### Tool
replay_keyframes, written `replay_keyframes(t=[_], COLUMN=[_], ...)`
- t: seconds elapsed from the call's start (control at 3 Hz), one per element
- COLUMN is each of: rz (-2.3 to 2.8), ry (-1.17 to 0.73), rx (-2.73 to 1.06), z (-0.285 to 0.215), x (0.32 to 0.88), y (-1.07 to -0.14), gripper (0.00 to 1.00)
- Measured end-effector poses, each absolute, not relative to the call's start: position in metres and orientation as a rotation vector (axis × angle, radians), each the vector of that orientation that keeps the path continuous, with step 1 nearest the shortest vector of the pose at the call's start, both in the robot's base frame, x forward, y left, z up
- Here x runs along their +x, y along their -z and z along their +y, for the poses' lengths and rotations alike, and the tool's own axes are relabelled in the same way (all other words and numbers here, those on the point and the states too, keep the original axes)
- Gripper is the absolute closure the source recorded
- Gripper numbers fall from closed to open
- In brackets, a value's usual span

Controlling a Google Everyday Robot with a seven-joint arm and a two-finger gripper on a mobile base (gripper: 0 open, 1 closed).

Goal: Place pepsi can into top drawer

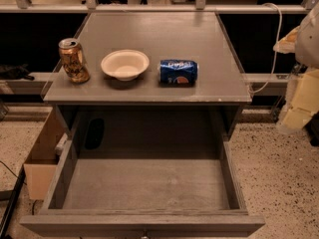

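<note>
- pincer point(300, 101): pale, blocky, sat beside the bench point(149, 34); open and empty.
- pepsi can point(178, 71): glossy blue cylinder, lay sideways on the matte grey bench, well apart from pincer.
- top drawer point(144, 183): stood open, flat bare wood, below pincer level.

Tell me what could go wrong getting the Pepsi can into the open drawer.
The small blue Pepsi can lies on its side, so it may roll when touched. The round white bowl close beside it could get bumped. The hand hangs at the right edge, beyond the grey cabinet.
</note>
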State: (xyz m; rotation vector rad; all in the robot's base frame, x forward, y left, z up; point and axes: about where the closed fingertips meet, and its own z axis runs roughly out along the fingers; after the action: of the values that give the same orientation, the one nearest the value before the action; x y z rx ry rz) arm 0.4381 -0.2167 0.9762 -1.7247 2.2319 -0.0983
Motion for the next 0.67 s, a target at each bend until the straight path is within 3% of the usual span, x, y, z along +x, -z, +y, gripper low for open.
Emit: replay_keyframes(t=[0.67], rz=[2.218], ry=[0.088], rx=[-1.706], z=[-0.2171], x=[0.4399], y=[-0.9753], gripper=[0.0])
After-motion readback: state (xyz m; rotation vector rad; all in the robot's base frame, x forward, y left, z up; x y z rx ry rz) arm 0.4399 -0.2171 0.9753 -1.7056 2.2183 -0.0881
